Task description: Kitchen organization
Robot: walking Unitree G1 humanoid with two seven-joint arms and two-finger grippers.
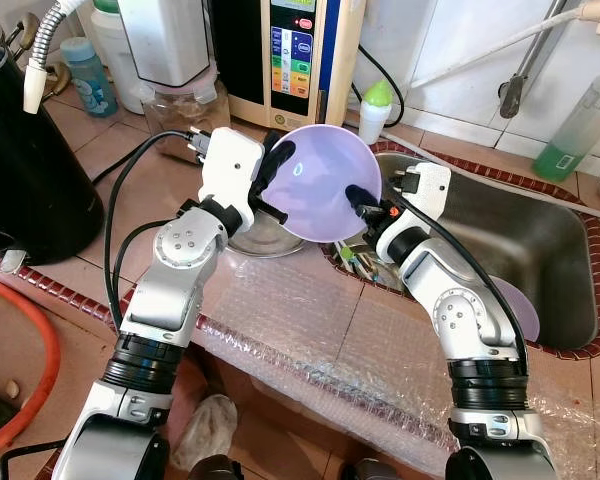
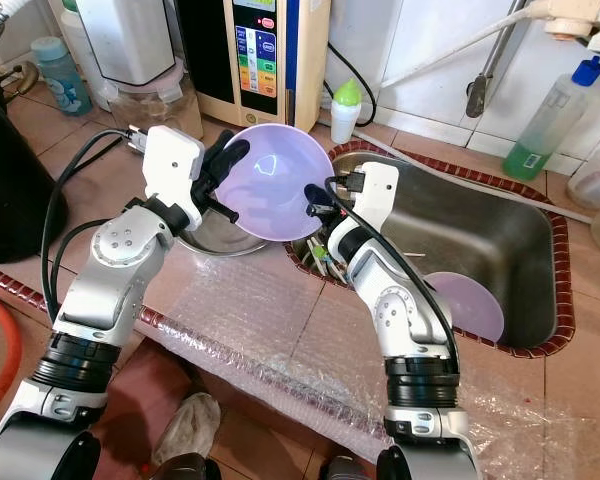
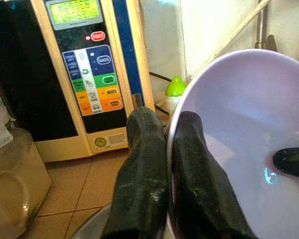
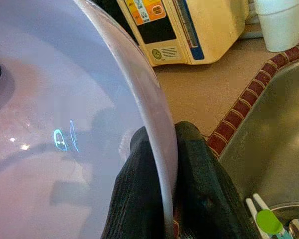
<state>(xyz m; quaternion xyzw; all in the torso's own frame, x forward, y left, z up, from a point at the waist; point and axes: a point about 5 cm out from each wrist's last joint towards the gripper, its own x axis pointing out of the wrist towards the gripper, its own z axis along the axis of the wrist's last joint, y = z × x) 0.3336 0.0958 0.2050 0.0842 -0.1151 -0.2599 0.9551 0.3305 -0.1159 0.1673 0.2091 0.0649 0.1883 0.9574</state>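
the left gripper (image 1: 278, 160) is pinched on the rim of a lilac bowl (image 1: 325, 182), one black finger inside the rim and the other outside it (the left wrist view shows the two fingers (image 3: 144, 184) pressed close with the thin wall between them). the right gripper (image 1: 363, 200) clamps the opposite edge of the same bowl in the same way, one finger against the inner face and one behind the wall. the bowl hangs between the two grippers, tilted so its open side faces up toward the head camera, above the counter's edge at the near left corner of the steel sink (image 1: 540, 250).

both silver arms are bent at the elbow and reach forward and inward, wrists turned toward each other. below the bowl, on the left arm's side, a steel dish (image 1: 255, 238) sits on the tiled counter (image 1: 130, 160). a second lilac dish (image 2: 467, 305) lies in the sink basin, and some utensils (image 2: 322, 258) stand at the sink's near left corner. a sheet of bubble wrap (image 1: 300, 320) covers the counter in front. behind stand a cream appliance with coloured buttons (image 1: 295, 55) and a white bottle with a green cap (image 1: 376, 108).
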